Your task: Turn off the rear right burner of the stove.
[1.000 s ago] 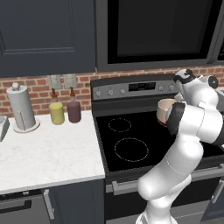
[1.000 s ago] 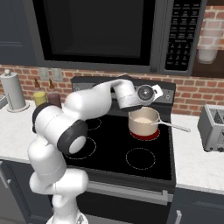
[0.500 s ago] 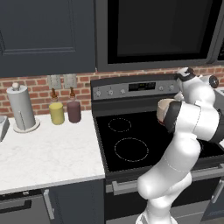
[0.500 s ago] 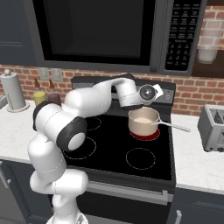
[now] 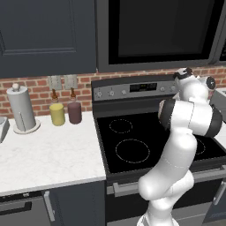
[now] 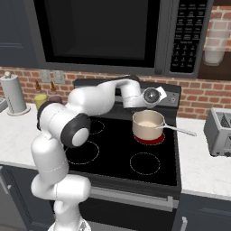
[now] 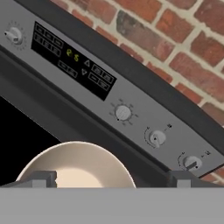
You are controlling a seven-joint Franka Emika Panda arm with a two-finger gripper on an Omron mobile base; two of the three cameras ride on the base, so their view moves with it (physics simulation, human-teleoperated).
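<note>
hovered with gripper (image 7: 111,181) jaws apart, holding nothing, above pot (image 6: 147,123) on glowing rear right burner (image 6: 149,139), frame bottom, left of centre; best lined up squarely on lower-right knob (image 7: 157,138) before closing.

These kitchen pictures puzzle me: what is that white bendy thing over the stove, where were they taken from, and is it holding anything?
The white thing is a robot arm; everything here is computer-rendered. Two pictures come from cameras behind it, on its left and right, looking over the black stove. The third comes from a camera on its hand, looking past the fingers at the stove's back panel with its knobs and dark display.

On the stove stands a pot with a long handle, on a red glowing burner. On the counter to the left are a paper towel roll and two bottles; to the right, a toaster.

The fingers are wide open and hold nothing; the hand hangs above the pot, near the knobs.
</note>
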